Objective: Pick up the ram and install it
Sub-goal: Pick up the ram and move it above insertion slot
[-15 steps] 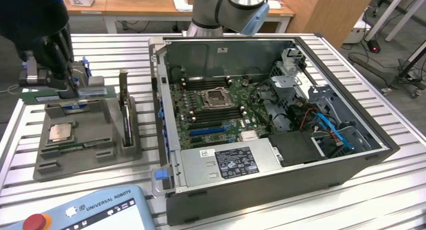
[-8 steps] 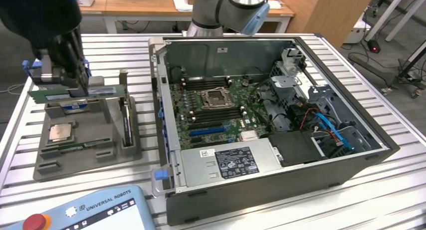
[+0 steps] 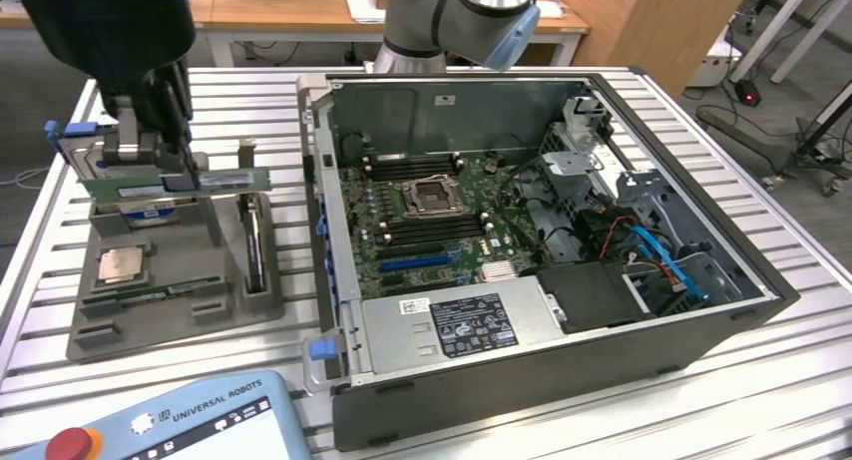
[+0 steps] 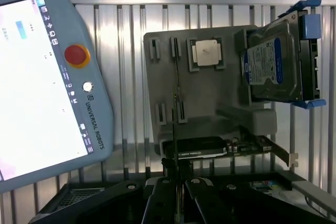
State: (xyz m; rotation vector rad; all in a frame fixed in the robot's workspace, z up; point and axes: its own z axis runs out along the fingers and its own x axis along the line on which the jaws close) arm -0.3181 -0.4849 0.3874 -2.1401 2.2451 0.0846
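The ram (image 3: 200, 184) is a thin green stick, held level and lifted above the grey parts fixture (image 3: 174, 325) at the exterior view's left. My gripper (image 3: 150, 179) is shut on its middle, and both ends stick out past the fingers. In the wrist view the ram (image 4: 175, 124) shows edge-on as a thin line running out from between the black fingers (image 4: 164, 195) of the gripper (image 4: 176, 198), over the fixture (image 4: 210, 93). The open computer case (image 3: 692, 330) lies to the exterior view's right, with its motherboard (image 3: 399, 221) and dark memory slots (image 3: 406, 165) exposed.
On the fixture sit a silver processor chip (image 3: 120, 263), a dark expansion card (image 3: 250, 242), a hard drive (image 4: 278, 59) in blue brackets and another green stick (image 3: 160, 293). A teach pendant (image 3: 187, 420) lies at the table's front. The arm's base (image 3: 460, 21) stands behind the case.
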